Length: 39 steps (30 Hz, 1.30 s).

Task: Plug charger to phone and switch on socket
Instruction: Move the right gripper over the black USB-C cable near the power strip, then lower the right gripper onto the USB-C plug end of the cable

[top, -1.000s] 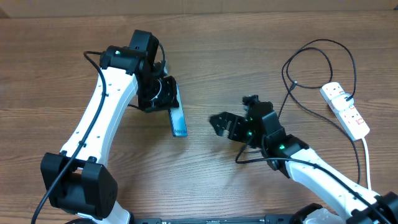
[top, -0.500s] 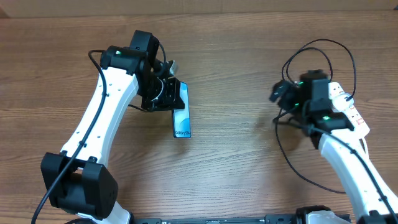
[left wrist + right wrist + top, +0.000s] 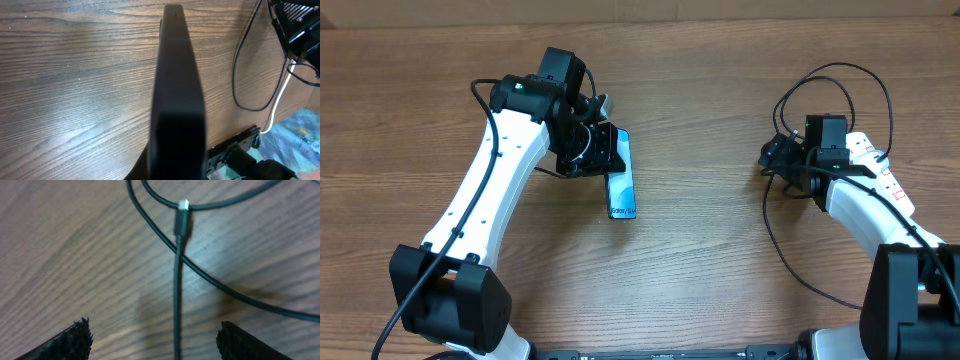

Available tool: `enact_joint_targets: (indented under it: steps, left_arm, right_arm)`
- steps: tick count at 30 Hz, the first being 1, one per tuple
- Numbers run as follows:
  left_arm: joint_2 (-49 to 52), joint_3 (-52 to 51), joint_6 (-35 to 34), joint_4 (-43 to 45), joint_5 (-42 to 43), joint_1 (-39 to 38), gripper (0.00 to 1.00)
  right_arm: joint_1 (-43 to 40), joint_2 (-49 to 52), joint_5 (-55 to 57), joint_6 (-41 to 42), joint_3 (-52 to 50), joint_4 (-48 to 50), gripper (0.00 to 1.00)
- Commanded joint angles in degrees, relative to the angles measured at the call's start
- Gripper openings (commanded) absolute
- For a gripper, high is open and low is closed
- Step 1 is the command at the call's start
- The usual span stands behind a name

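Black charger [image 3: 176,280], blue-teal phone [image 3: 622,188] (dark edges), white socket [image 3: 895,192], wood-grain table [image 3: 720,260].

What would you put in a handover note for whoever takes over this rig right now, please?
Left gripper: shut on the phone, gripping it by one long side, left of the middle of the table.
Right gripper: open and empty, hovering over the charger plug, which lies loose on the wood.
Socket: near the table's right edge; its switch state is too small to tell.
Done: phone gripped.
Left to do: grasp the plug, insert it into the phone, switch on the socket.
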Motion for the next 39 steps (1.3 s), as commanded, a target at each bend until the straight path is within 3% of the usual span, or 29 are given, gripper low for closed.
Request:
enact_joint_targets:
  steps: [1,6,8,15,19,25,31,39]
  left_arm:
    - [-0.33,0.68,-0.83,0.33,1.92,-0.42,0.04]
    - [-0.33,0.68,-0.85,0.57,1.92,-0.46,0.04]
    - [-0.33,0.68,-0.85,0.61,1.95,-0.46,0.04]
    - [-0.33,0.68,-0.83,0.39,1.92,-0.44,0.04]
    - [-0.33,0.68,-0.92,1.05,1.95,-0.44,0.04]
    - [-0.33,0.68,-1.92,1.33,1.92,-0.44,0.04]
    - [-0.33,0.68,-1.92,1.11,1.92,-0.44,0.04]
    - [-0.33,0.68,-1.9,1.4,1.62,-0.44,0.04]
  right_arm:
    - [-0.17,0.94,-1.14,-0.42,1.03,1.62,0.73]
    - [-0.13,5.11,-1.11,-0.17,1.03,4.15,0.66]
    - [-0.13,7.26,-0.09,0.28,1.03,4.48,0.58]
    - [-0.13,9.97,4.0,2.08,1.03,8.17,0.57]
    - [0.24,10.08,4.02,0.96,1.03,9.88,0.49]
    - [2.82,10.67,3.78,-4.76,1.03,9.88,0.04]
    - [7.39,9.94,3.15,-6.29,1.68,6.93,0.04]
    - [11.78,1.49,3.1,-6.45,6.75,-15.23,0.04]
